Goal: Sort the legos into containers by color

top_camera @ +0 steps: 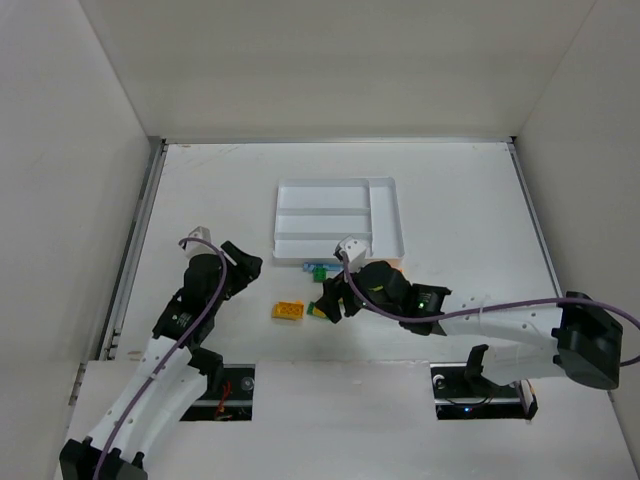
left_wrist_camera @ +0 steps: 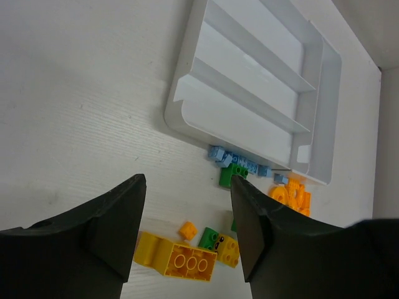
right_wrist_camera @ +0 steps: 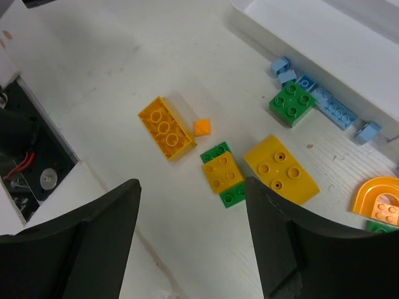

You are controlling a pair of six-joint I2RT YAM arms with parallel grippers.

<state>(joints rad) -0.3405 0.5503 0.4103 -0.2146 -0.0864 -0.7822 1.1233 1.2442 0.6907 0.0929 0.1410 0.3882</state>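
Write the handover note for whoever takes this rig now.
Left gripper: open, empty, beside the bricks.
Right gripper: open, empty, over the bricks.
Shallow white plastic tray: no brick visible in any section.
Small plastic bricks lie on the table just outside it: long yellow brick, tiny orange piece, green square brick, light blue pieces, orange arch.
Done: nothing sorted.
Left: every brick, by colour.

Light fell bright and even from above, nearly washing the white tray [top_camera: 400, 220] into the table [top_camera: 200, 190]. Beside the tray the bricks [right_wrist_camera: 165, 128] looked sharp with faint shadows, while my own fingers [right_wrist_camera: 81, 243] loomed dark and blurred.
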